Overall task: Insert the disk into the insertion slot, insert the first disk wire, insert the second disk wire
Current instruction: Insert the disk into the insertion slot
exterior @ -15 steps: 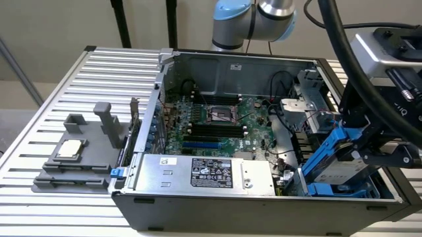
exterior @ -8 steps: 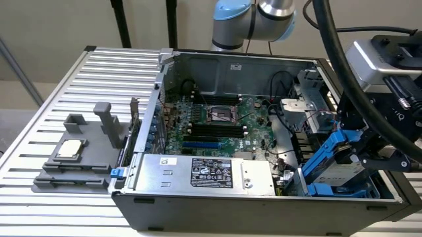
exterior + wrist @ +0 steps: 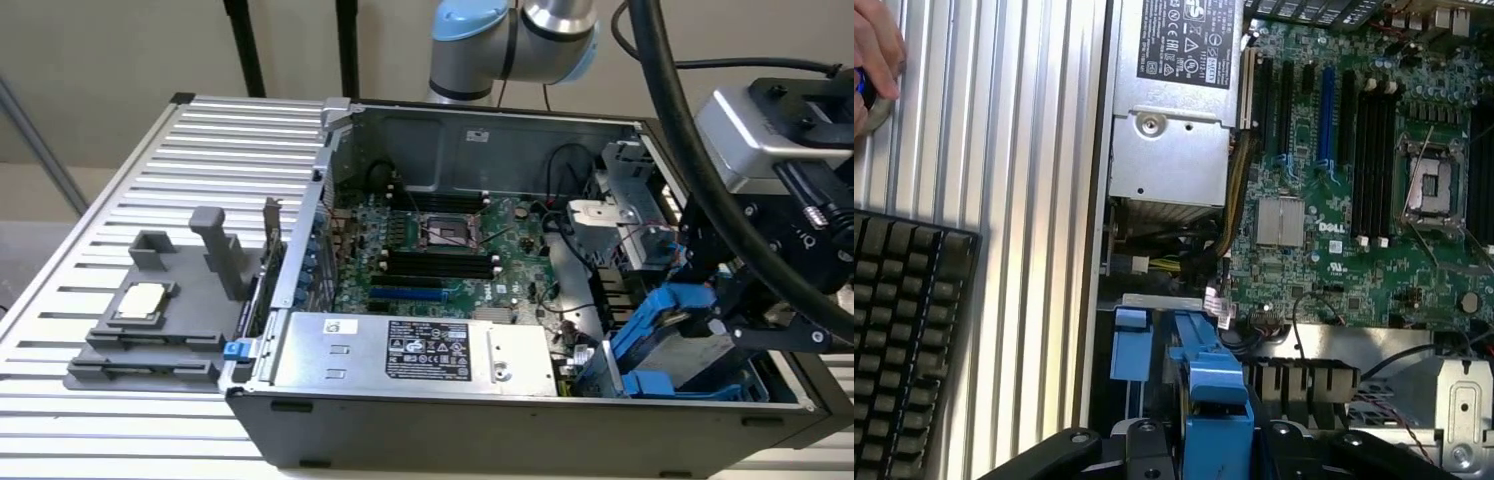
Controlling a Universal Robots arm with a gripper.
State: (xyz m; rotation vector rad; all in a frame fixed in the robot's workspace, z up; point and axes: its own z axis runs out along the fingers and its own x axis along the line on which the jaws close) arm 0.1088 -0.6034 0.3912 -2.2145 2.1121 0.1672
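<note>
At the case's (image 3: 534, 425) corner on the exterior view's right | gripper (image 3: 710, 318) clenched on the disk (image 3: 710, 352) by its blue carrier | disk tilted at the insertion slot (image 3: 657, 384), how deep unclear | power-supply box (image 3: 400, 350) just beside, motherboard (image 3: 454, 250) beyond

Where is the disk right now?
The disk is at the exterior view's lower right, inside the corner of the computer case, held in the tool, just right of the silver power-supply box.
</note>
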